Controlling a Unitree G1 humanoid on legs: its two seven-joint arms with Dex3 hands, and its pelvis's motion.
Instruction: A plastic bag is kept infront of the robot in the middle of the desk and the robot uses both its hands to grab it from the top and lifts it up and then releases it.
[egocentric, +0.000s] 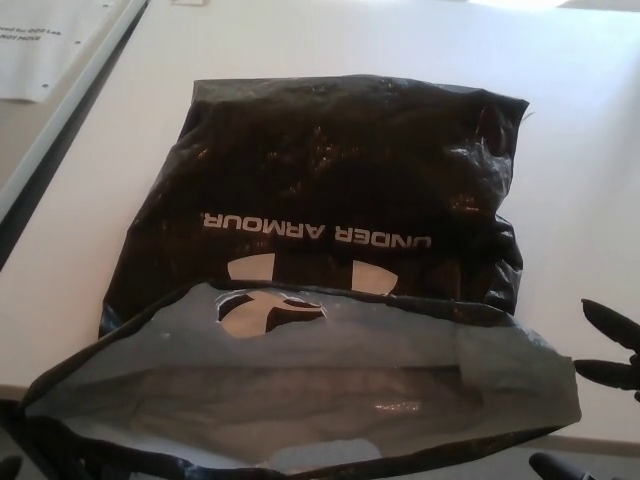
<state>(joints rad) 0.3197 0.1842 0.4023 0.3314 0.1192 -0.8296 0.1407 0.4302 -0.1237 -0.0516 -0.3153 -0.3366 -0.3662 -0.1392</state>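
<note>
Here, the right robot hand (608, 352) shows at the right edge — black fingers (604, 316) spread apart, gripping nothing, just beside the bag's near right corner and clear of it. At the bottom left corner a dark tip (8, 465) may belong to the left robot hand; whether it is spread or closed cannot be told. The black plastic bag (340, 190) lies flat in the middle of the white bench (590, 120) — its grey-lined mouth (300, 385) gapes toward the robot, white lettering across it. A white sheet of paper (45, 45) lies at far left.
</note>
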